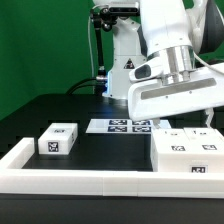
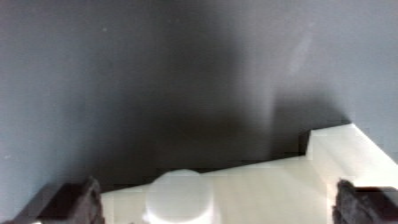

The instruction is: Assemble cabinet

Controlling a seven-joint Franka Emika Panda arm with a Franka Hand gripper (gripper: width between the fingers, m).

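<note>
The large white cabinet block with tags on its top lies at the exterior view's right. A small white tagged block stands apart at the exterior view's left. My gripper hangs just behind the large block. In the wrist view my gripper is open, with its black fingers wide apart on either side of a white cabinet part that carries a rounded knob. I cannot tell whether the fingers touch the part.
The marker board lies flat behind the blocks. A long low white border rail runs along the front and up the left side. The table top is black, with a green backdrop behind.
</note>
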